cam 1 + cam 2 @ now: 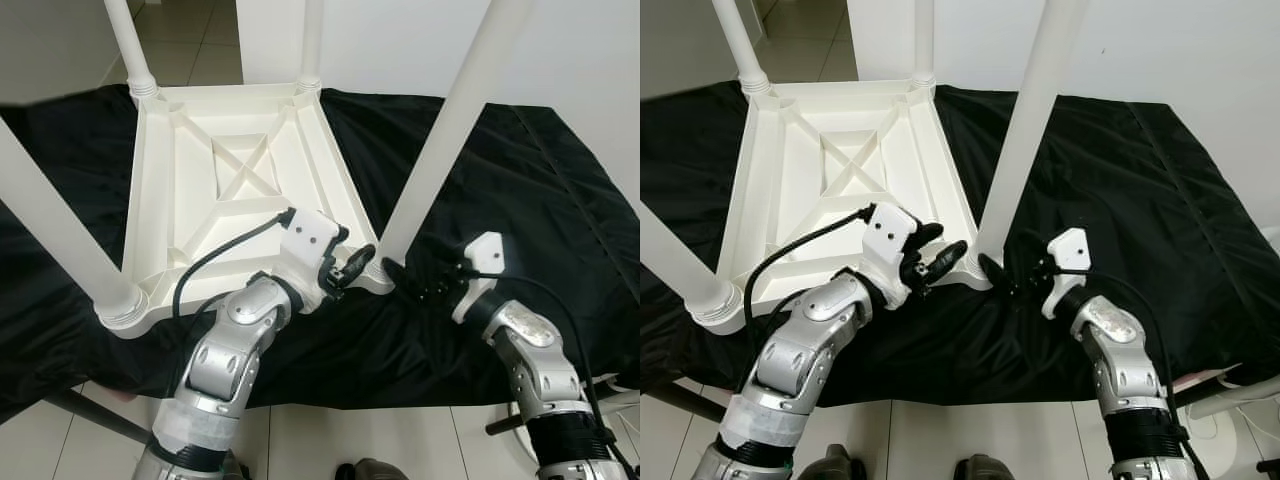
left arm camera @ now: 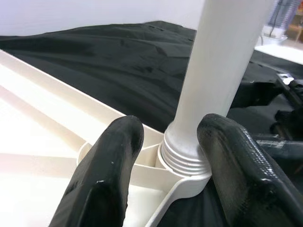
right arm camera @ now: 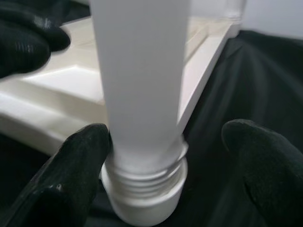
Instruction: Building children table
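A white plastic children's table (image 1: 160, 215) lies upside down on a black cloth. Its near right leg (image 1: 450, 130) stands upright in the corner socket (image 1: 380, 270), with a threaded collar (image 3: 142, 182) showing at the base. My left gripper (image 1: 348, 268) reaches over the table's rim to that corner, open, its fingers (image 2: 111, 161) just short of the leg's base (image 2: 187, 151). My right gripper (image 1: 400, 275) comes in from the other side, low at the same base. It is open, with one finger (image 3: 75, 165) against the collar and the other finger (image 3: 265, 161) standing off.
Three more white legs stand up from the other corners: near left (image 1: 60, 230), far left (image 1: 130, 45), far right (image 1: 312, 40). The black cloth (image 1: 530, 190) spreads wide to the right. Tiled floor (image 1: 320, 440) lies in front of me and a white wall (image 1: 400, 40) stands behind.
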Controlling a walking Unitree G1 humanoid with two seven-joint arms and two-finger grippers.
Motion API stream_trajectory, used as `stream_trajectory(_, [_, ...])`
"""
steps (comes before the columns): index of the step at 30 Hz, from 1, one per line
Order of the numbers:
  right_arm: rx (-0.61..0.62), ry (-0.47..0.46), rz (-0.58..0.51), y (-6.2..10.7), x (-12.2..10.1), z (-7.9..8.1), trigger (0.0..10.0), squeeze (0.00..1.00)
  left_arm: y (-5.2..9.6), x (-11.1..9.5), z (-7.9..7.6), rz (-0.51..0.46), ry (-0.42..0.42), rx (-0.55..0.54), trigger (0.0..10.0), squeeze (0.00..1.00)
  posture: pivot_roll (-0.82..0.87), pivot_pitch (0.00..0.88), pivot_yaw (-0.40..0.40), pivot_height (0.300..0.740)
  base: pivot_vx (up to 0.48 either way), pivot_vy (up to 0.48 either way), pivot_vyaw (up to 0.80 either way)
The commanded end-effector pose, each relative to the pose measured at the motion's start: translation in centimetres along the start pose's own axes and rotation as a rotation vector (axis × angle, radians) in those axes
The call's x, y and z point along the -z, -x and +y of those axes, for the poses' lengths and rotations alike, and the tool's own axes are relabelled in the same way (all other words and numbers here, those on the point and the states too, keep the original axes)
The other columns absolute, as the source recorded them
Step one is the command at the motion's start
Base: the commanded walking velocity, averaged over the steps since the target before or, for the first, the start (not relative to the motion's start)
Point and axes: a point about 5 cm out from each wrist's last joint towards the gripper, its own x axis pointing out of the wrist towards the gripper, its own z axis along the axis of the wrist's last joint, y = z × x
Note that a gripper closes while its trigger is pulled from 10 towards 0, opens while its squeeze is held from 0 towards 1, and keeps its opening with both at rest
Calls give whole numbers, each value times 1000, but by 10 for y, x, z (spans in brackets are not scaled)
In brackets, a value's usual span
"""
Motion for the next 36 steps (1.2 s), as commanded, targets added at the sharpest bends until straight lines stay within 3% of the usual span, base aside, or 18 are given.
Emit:
stream_trajectory(1, [-11,9,13,-2,3,1,10000,0,-1,0,-3,-1,-13,22,10000,0,-53,36,-18,740,0,0,0])
stream_trajectory(3, [-24,23,25,-13,6,-2,10000,0,6,5,-5,30,-72,69,10000,0,-38,34,-14,740,0,0,0])
stream_trajectory(5, [-24,23,25,-13,6,-2,10000,0,6,5,-5,30,-72,69,10000,0,-38,34,-14,740,0,0,0])
stream_trajectory(7, [-36,30,26,-26,6,-3,10000,0,12,7,-3,43,-97,83,10000,0,-32,31,-13,740,0,0,0])
stream_trajectory(18, [-69,28,-9,-50,-1,-1,10000,0,16,6,3,44,-97,36,10000,0,6,24,-30,740,0,0,0])
stream_trajectory(19, [-75,31,-11,-53,-1,-1,4784,0,16,5,4,43,-100,27,10000,0,6,24,-30,740,0,0,0])
stream_trajectory(20, [-77,35,-13,-54,-1,-2,2902,0,16,5,4,43,-101,20,10000,0,10,23,-33,740,0,0,0])
stream_trajectory(21, [-78,38,-14,-55,-1,-2,2902,0,16,5,5,42,-101,15,10000,0,10,23,-33,740,0,0,0])
stream_trajectory(22, [-78,34,-15,-54,-1,-3,0,0,16,4,5,43,-96,12,10000,0,10,21,-35,740,0,0,0])
stream_trajectory(32, [9,30,-4,-42,3,-14,0,0,15,5,7,71,-103,-5,10000,0,0,26,-29,740,0,0,0])
stream_trajectory(33, [79,39,17,-36,5,-17,6431,0,13,5,7,69,-96,-5,10000,0,-12,33,-21,740,0,0,0])
stream_trajectory(36, [112,41,29,-33,6,-18,6431,0,13,6,7,68,-91,-5,10000,0,-12,33,-21,740,0,0,0])
